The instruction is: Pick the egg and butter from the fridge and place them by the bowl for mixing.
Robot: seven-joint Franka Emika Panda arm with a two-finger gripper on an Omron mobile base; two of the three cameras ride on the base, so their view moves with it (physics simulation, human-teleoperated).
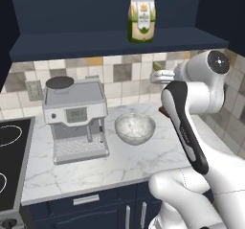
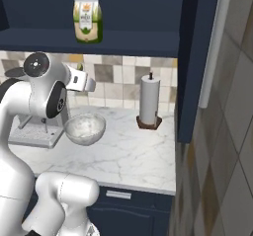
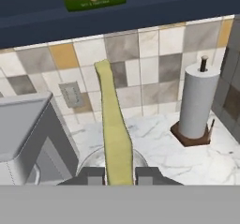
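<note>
You face a white marble counter [image 1: 124, 163] backed by a wall of grey, tan and white tiles [image 1: 119, 72]. A navy shelf [image 1: 110, 43] hangs above the counter. Navy cabinet fronts [image 1: 95, 209] sit under the counter. Left of the counter lies a black cooktop [image 1: 12, 161]; to its right rises a tiled side wall [image 2: 217, 180].

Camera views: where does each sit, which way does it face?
Left base view: behind-left, facing the marble counter; white arm rises lower right.
Right base view: behind-right, same counter; arm lower left.
Hand view: along the gripper, shut on the yellow-green butter stick, above the round silvery-grey bowl.
Shared: bowl, green-and-cream carton, grey coffee machine.
</note>
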